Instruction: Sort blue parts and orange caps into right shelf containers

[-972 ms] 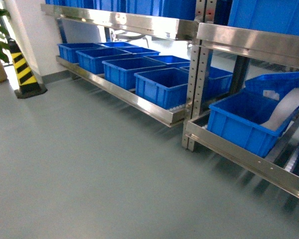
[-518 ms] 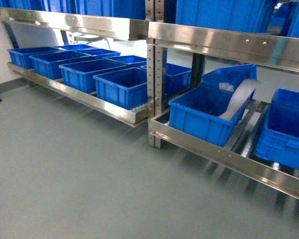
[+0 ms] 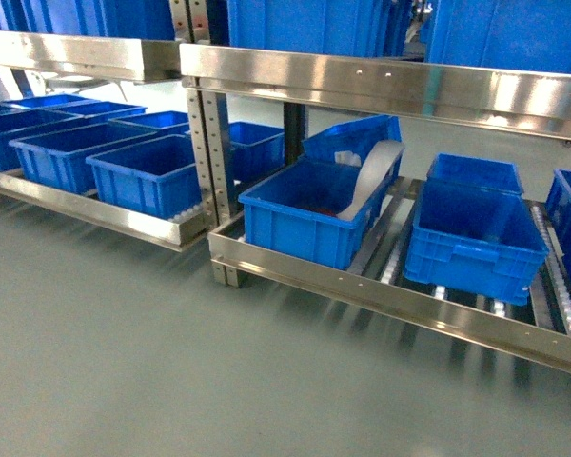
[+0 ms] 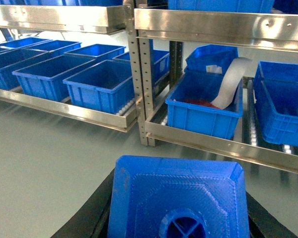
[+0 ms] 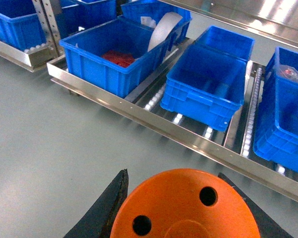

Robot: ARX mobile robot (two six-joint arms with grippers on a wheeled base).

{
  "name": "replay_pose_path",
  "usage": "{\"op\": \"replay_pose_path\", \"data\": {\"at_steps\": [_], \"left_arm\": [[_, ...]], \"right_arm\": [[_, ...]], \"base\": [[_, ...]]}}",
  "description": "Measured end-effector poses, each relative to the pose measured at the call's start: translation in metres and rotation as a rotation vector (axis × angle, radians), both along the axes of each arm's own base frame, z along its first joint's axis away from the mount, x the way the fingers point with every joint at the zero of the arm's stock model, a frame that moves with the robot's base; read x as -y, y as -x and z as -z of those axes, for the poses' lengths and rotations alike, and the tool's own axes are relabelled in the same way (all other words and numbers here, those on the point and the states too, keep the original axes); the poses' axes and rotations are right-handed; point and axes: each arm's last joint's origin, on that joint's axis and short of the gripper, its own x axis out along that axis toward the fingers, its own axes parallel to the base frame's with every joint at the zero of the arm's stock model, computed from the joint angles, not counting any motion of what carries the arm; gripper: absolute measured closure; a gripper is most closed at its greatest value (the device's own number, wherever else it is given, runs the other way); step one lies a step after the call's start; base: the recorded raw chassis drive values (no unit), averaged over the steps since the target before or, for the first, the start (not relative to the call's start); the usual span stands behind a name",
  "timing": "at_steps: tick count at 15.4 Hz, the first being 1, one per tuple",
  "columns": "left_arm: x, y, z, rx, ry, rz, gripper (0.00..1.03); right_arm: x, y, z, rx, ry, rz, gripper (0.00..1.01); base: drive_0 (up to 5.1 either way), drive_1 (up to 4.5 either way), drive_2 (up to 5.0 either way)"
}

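Head view has swung right over the last second: the left rack bay, central 1.0 s ago, now sits at the left margin, and the right bay of the shiny stainless-steel shelf [image 3: 381, 295] fills the view. Judgement: the base is lining up with the delivery bay; no placing has begun.

The left gripper [image 4: 176, 218] is clenched on 1 small bright-blue rectangular block [image 4: 176, 198], black jaws showing at both lower sides, held above the grey floor short of the rail. The right gripper [image 5: 184, 208] grips 1 small orange cylinder cap [image 5: 184, 206], holes visible in its top, also short of the shelf.

Right bay holds large blue ribbed plastic crates: the leftmost crate [image 5: 97, 67] contains red items and a leaning white strip [image 5: 161, 29]; the middle crate [image 5: 203, 91] appears empty.
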Motion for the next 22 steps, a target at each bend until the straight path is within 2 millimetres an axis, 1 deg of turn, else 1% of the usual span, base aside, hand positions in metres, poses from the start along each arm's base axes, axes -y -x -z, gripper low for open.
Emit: {"op": "replay_pose_path", "data": {"at_steps": [22], "left_arm": [[0.0004,0.0,-0.0001,0.001,0.0,0.002,0.59]], "right_arm": [[0.0,0.0,0.0,0.0,0.0,0.0,0.58]], "base": [[-1.7,-1.66,-1.7]]}}
